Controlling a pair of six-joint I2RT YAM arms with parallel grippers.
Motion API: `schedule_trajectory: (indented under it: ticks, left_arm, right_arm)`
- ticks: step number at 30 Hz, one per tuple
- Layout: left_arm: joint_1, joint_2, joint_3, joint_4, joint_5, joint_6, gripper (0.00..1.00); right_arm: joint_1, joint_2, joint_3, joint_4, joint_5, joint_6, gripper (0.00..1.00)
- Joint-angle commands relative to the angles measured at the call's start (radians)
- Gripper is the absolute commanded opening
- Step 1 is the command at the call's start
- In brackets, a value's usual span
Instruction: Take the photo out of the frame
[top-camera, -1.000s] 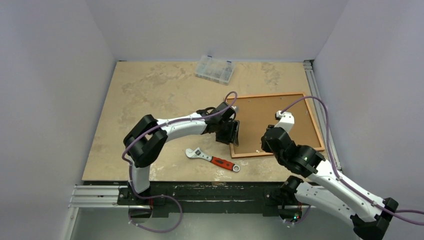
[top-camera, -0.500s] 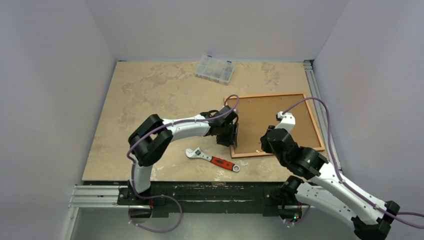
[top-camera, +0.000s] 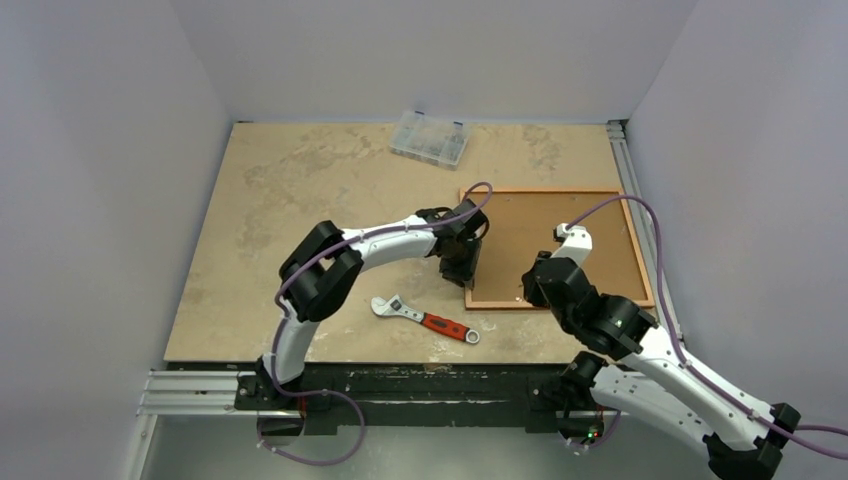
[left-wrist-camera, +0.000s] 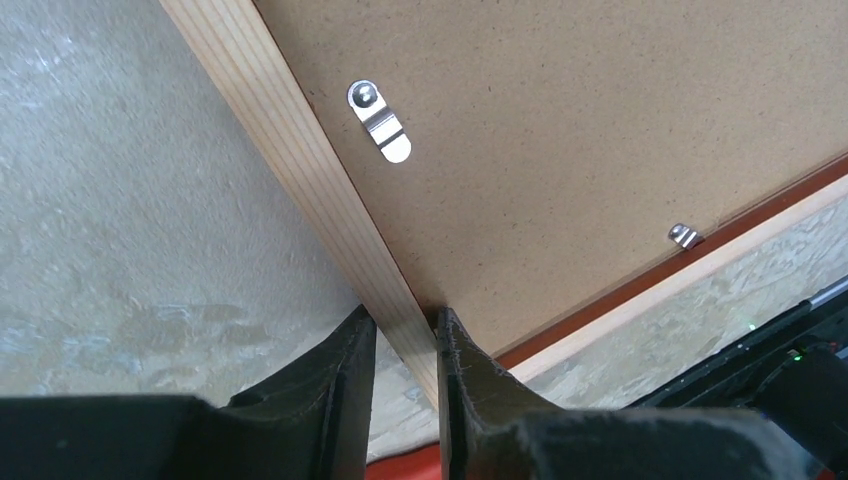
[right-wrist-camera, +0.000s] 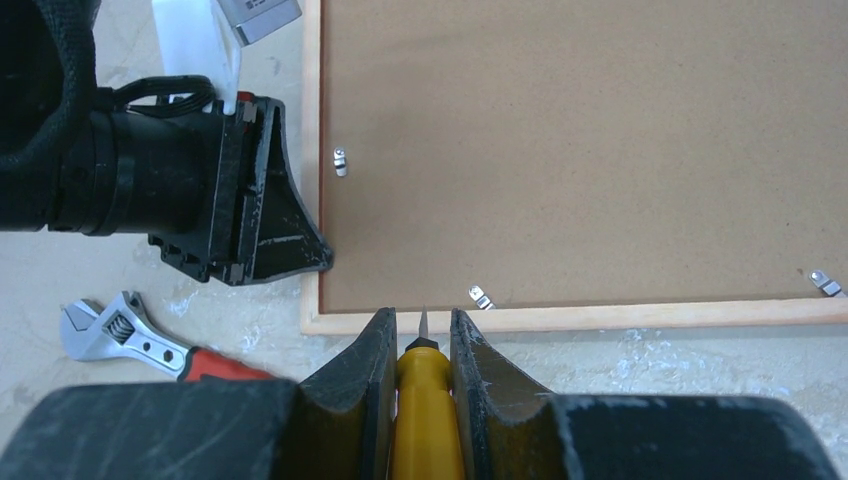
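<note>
worktop (top-camera: 300, 200): carrying frame (right-wrist-camera: 650, 316) face down, right of centre.
frame: thin stiff wood, probably light; best gripped by a rail.
backing board (right-wrist-camera: 600, 150): pinned by clips (left-wrist-camera: 380, 122).
photo: hidden beneath board; likely flimsy, easily creased.
left pincer (left-wrist-camera: 405, 325): clamped across frame's left rail, by near corner.
right pincer (right-wrist-camera: 422, 325): closed on yellow screwdriver (right-wrist-camera: 427, 420), tip just short of near rail.

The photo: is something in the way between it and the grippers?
Yes. The frame lies back up, and the backing board covers the photo, which does not show. Metal clips near the rails hold the board in. The right gripper holds a screwdriver near one clip.
</note>
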Motion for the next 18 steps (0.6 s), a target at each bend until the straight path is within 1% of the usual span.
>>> schedule_trajectory:
  ticks: [1, 3, 6, 9, 12, 18]
  left_arm:
    - [0.032, 0.031, 0.072, -0.058, -0.047, 0.155, 0.03]
    - [0.067, 0.051, 0.113, -0.095, -0.037, 0.181, 0.00]
    - [0.108, 0.083, 0.181, -0.124, -0.028, 0.241, 0.00]
    - [0.118, 0.103, 0.230, -0.124, -0.050, 0.356, 0.00]
    - [0.123, 0.128, 0.300, -0.142, -0.084, 0.430, 0.00]
    - [0.161, 0.234, 0.528, -0.249, -0.045, 0.465, 0.00]
  right_arm:
    - [-0.002, -0.001, 0.012, 0.008, 0.035, 0.014, 0.00]
    - [-0.001, -0.001, 0.011, 0.002, 0.034, 0.024, 0.00]
    - [-0.002, -0.008, 0.011, -0.001, 0.025, 0.031, 0.00]
    - [-0.002, -0.007, 0.014, 0.002, 0.026, 0.022, 0.00]
    - [-0.002, 0.004, 0.023, -0.010, 0.026, 0.031, 0.00]
    - [-0.002, 0.021, 0.028, -0.012, 0.018, 0.032, 0.00]
